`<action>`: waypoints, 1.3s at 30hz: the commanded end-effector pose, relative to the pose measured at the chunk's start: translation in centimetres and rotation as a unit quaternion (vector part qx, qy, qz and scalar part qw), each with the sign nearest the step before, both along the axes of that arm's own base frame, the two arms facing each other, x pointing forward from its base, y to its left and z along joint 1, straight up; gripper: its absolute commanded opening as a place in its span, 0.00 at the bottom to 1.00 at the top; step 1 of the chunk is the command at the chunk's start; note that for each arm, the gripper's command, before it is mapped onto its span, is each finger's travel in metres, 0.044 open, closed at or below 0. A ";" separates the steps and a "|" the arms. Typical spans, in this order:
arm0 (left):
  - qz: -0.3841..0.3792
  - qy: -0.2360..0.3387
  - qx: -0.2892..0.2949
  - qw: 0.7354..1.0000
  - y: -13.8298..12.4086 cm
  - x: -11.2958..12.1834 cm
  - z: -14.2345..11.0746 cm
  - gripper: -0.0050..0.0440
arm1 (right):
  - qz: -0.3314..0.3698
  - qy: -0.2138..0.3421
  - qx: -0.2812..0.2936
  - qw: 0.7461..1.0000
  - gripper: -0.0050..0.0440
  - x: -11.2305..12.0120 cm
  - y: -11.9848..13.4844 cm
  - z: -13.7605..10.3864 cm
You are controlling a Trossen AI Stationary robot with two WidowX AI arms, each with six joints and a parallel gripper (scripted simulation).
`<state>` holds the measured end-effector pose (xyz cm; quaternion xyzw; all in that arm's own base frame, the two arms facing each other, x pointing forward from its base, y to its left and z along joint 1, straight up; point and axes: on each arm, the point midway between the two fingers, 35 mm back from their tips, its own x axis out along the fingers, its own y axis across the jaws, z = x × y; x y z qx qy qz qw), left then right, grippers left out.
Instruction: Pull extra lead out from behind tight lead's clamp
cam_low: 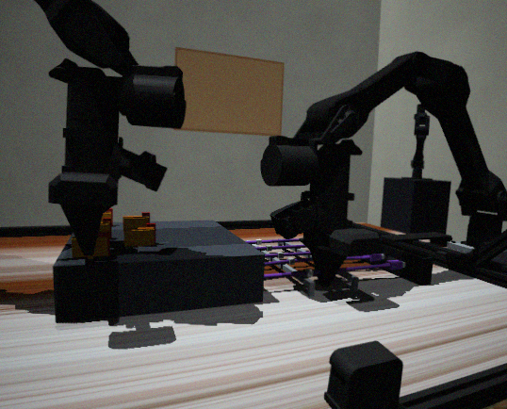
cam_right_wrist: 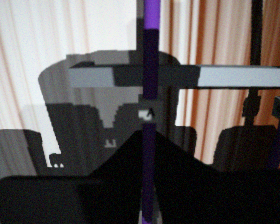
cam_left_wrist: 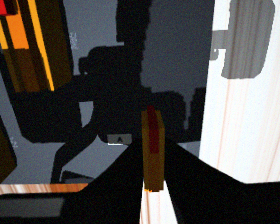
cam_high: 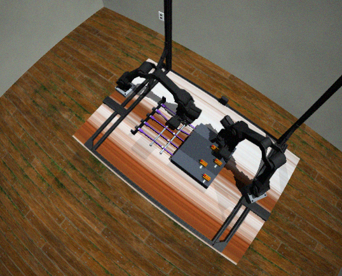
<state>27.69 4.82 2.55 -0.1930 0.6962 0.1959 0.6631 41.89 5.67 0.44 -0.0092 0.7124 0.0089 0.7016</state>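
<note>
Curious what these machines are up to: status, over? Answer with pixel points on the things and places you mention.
Left gripper [cam_high: 222, 154] [cam_low: 90, 253] [cam_left_wrist: 153, 167] shut on orange-and-red upright handle [cam_low: 105, 249] [cam_left_wrist: 153, 145], tag A. Right gripper [cam_high: 186, 121] [cam_low: 326, 281] [cam_right_wrist: 148, 150] shut on thin purple lead [cam_high: 168, 108] [cam_low: 365, 268] [cam_right_wrist: 151, 50]. No obstruction seen.
</note>
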 end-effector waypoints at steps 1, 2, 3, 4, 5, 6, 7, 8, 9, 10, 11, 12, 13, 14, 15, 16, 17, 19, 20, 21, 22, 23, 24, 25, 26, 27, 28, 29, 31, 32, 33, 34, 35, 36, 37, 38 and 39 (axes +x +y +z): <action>0.000 -0.023 0.005 1.000 0.1 0.5 2.9 0.00 | 0.000 -0.015 0.002 1.000 0.00 0.5 0.1 1.1; 0.000 -0.023 0.005 1.000 0.1 0.5 2.9 0.00 | 0.000 -0.015 0.002 1.000 0.00 0.5 0.1 1.1; 0.000 -0.019 0.003 1.000 0.1 0.6 1.2 0.00 | 0.000 -0.015 0.002 1.000 0.00 0.5 0.1 1.1; 0.000 -0.019 0.003 1.000 0.1 0.6 1.3 0.00 | 0.000 -0.015 0.002 1.000 0.00 0.5 0.1 1.1; 0.000 -0.019 0.003 1.000 0.1 0.6 1.4 0.00 | 0.000 -0.015 0.002 1.000 0.00 0.5 0.1 1.1; 0.000 -0.019 0.003 1.000 0.1 0.6 1.6 0.00 | 0.000 -0.015 0.002 1.000 0.00 0.5 0.1 1.1; 0.000 -0.019 0.003 1.000 0.1 0.6 1.7 0.00 | 0.000 -0.015 0.002 1.000 0.00 0.5 0.1 1.1; 0.000 -0.019 0.003 1.000 0.1 0.6 1.8 0.00 | 0.000 -0.015 0.002 1.000 0.00 0.5 0.1 1.1; 0.000 -0.019 0.003 1.000 0.1 0.6 2.0 0.00 | 0.000 -0.015 0.002 1.000 0.00 0.5 0.1 1.1; 0.000 -0.019 0.003 1.000 0.1 0.6 2.1 0.00 | 0.000 -0.015 0.002 1.000 0.00 0.5 0.1 1.1; 0.000 -0.019 0.003 1.000 0.1 0.6 2.2 0.00 | 0.000 -0.015 0.002 1.000 0.00 0.5 0.1 1.1; 0.000 -0.019 0.003 1.000 0.1 0.6 2.4 0.00 | 0.000 -0.015 0.002 1.000 0.00 0.5 0.1 1.1; 0.000 -0.019 0.003 1.000 0.1 0.6 2.5 0.00 | 0.000 -0.015 0.002 1.000 0.00 0.5 0.1 1.1; 0.000 -0.019 0.003 1.000 0.1 0.6 2.6 0.00 | 0.000 -0.015 0.002 1.000 0.00 0.5 0.1 1.1; 0.000 -0.019 0.003 1.000 0.1 0.6 2.8 0.00 | 0.000 -0.015 0.002 1.000 0.00 0.5 0.1 1.1; 0.000 -0.019 0.003 1.000 0.1 0.6 2.9 0.00 | 0.000 -0.015 0.002 1.000 0.00 0.5 0.1 1.1; 0.000 -0.019 0.003 1.000 0.1 0.6 3.0 0.00 | 0.000 -0.015 0.002 1.000 0.00 0.5 0.1 1.1; 0.000 -0.019 0.003 1.000 0.1 0.6 3.0 0.00 | 0.000 -0.015 0.002 1.000 0.00 0.5 0.1 1.1; 0.001 -0.014 0.001 1.000 0.1 0.6 1.3 0.00 | 0.000 -0.015 0.002 1.000 0.00 0.5 0.1 1.1; 0.001 -0.014 0.001 1.000 0.1 0.6 1.5 0.00 | 0.000 -0.015 0.002 1.000 0.00 0.5 0.1 1.1; 0.001 -0.014 0.001 1.000 0.1 0.6 1.7 0.00 | 0.000 -0.015 0.002 1.000 0.00 0.5 0.1 1.1; 0.001 -0.014 0.001 1.000 0.1 0.6 1.9 0.00 | 0.000 -0.015 0.002 1.000 0.00 0.5 0.1 1.1; 0.001 -0.014 0.001 1.000 0.1 0.6 2.1 0.00 | 0.000 -0.015 0.002 1.000 0.00 0.5 0.1 1.1; 0.001 -0.014 0.001 1.000 0.1 0.6 2.3 0.00 | 0.000 -0.015 0.002 1.000 0.00 0.5 0.1 1.1; 0.001 -0.014 0.001 1.000 0.1 0.6 2.5 0.00 | 0.000 -0.015 0.002 1.000 0.00 0.5 0.1 1.1; 0.001 -0.014 0.001 1.000 0.1 0.6 2.7 0.00 | 0.000 -0.015 0.002 1.000 0.00 0.5 0.1 1.1; 0.001 -0.014 0.001 1.000 0.1 0.6 2.9 0.00 | 0.000 -0.015 0.002 1.000 0.00 0.5 0.1 1.1; 0.001 -0.014 0.001 1.000 0.1 0.6 3.1 0.00 | 0.000 -0.015 0.002 1.000 0.00 0.5 0.1 1.1; 0.001 -0.014 0.001 1.000 0.1 0.6 3.5 0.00 | 0.000 -0.015 0.002 1.000 0.00 0.5 0.1 1.1; 0.001 -0.014 0.001 1.000 0.1 0.6 3.7 0.00 | 0.000 -0.015 0.002 1.000 0.00 0.5 0.1 1.1; 0.001 -0.014 0.001 1.000 0.1 0.6 3.9 0.00 | 0.000 -0.015 0.002 1.000 0.00 0.5 0.1 1.1; 0.001 -0.014 0.001 1.000 0.1 0.6 4.1 0.00 | 0.000 -0.015 0.002 1.000 0.00 0.5 0.1 1.1; 0.001 -0.014 0.001 1.000 0.1 0.6 4.1 0.00 | 0.000 -0.015 0.002 1.000 0.00 0.5 0.1 1.1; 0.001 -0.014 0.001 1.000 0.1 0.6 4.1 0.00 | 0.000 -0.015 0.002 1.000 0.00 0.5 0.1 1.1; 0.001 -0.005 -0.001 1.000 0.1 0.6 2.3 0.00 | 0.000 -0.015 0.002 1.000 0.00 0.5 0.1 1.1; 0.001 -0.005 -0.001 1.000 0.1 0.6 2.5 0.00 | 0.000 -0.015 0.002 1.000 0.00 0.5 0.1 1.1; 0.001 -0.005 -0.001 1.000 0.1 0.6 2.7 0.00 | 0.000 -0.015 0.002 1.000 0.00 0.5 0.1 1.1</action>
